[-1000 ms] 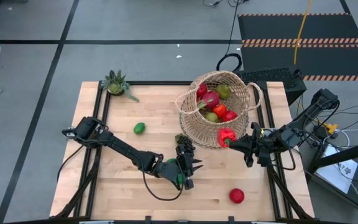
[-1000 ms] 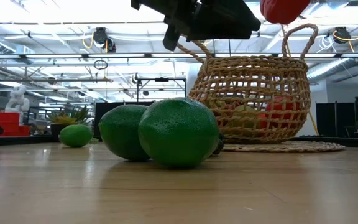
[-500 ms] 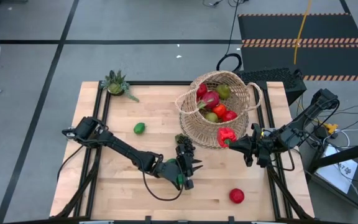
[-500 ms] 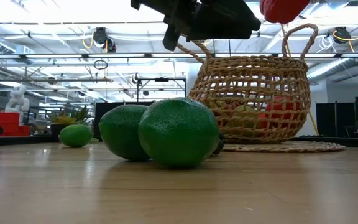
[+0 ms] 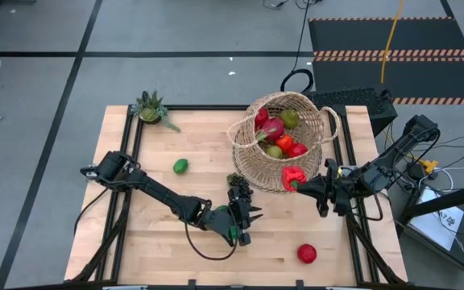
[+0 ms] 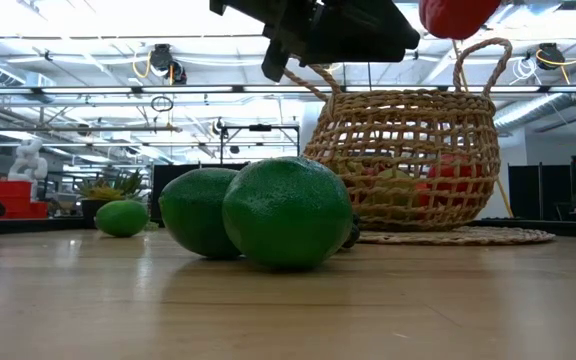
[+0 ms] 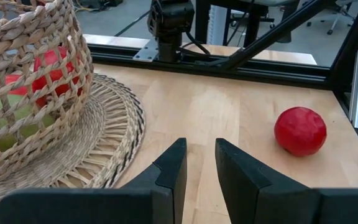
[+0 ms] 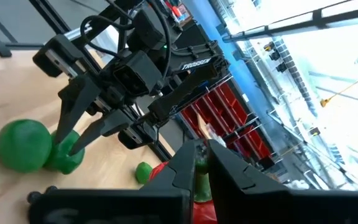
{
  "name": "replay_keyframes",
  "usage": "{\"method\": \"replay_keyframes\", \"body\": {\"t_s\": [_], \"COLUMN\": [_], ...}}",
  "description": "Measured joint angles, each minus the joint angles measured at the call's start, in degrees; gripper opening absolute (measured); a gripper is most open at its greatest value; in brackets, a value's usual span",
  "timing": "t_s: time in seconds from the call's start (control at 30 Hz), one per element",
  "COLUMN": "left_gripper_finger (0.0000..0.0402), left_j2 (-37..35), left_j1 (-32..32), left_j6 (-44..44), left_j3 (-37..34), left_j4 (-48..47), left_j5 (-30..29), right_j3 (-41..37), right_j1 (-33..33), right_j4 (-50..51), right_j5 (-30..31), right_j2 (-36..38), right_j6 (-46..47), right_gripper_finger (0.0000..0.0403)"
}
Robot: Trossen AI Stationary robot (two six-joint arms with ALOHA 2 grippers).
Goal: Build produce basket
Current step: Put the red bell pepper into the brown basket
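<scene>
Nothing has shifted since the earlier pictures: both arms and every fruit lie where they did a second ago. Taking the basket (image 5: 287, 138) as the landmark and going left to right, a lone lime (image 5: 180, 166) sits on the desk (image 5: 159, 242) well to the basket's left, near the potted plant (image 5: 151, 107) at the far corner. Nearer the basket's front-left, the left gripper (image 5: 240, 219) hovers over two limes (image 6: 286, 211) lying touching each other on the desk; its fingers (image 7: 173, 167) stand slightly parted and hold nothing. A dark bunch of grapes (image 5: 238, 188) lies just beside the basket's front-left edge. The basket itself already holds a good heap of red, pink and green produce (image 5: 277, 133). At its front-right rim the right gripper (image 5: 301, 184) hangs with its fingers pinched onto a red pepper (image 5: 292, 176), raised but not yet over the opening. A red apple (image 5: 306, 254) rests on the desk well in front of the basket. By my reckoning the job is about halfway: the pepper, three limes, the grapes and the apple remain.
</scene>
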State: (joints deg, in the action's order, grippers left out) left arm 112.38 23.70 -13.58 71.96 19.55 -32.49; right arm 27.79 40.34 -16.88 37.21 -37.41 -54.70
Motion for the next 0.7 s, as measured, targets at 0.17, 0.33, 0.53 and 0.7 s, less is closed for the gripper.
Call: {"method": "replay_keyframes", "body": {"t_s": [0.17,0.33,0.53,0.7], "left_gripper_finger": [0.0088,0.0088,0.0088,0.0088], "left_j2": [0.0,0.0,0.0,0.0], "left_j1": [0.0,0.0,0.0,0.0], "left_j6": [-0.1,-0.1,-0.2,-0.5], "left_j3": [0.0,0.0,0.0,0.0], "left_j4": [0.0,0.0,0.0,0.0], "left_j5": [0.0,0.0,0.0,0.0], "right_j3": [0.0,0.0,0.0,0.0], "right_j1": [0.0,0.0,0.0,-0.3], "right_j4": [0.0,0.0,-1.1,-2.8], "right_j5": [0.0,0.1,0.2,0.2], "right_j2": [0.0,0.0,0.0,0.0], "right_j6": [3.7,10.6,21.5,29.9], "right_gripper_finger": [0.002,0.002,0.002,0.002]}}
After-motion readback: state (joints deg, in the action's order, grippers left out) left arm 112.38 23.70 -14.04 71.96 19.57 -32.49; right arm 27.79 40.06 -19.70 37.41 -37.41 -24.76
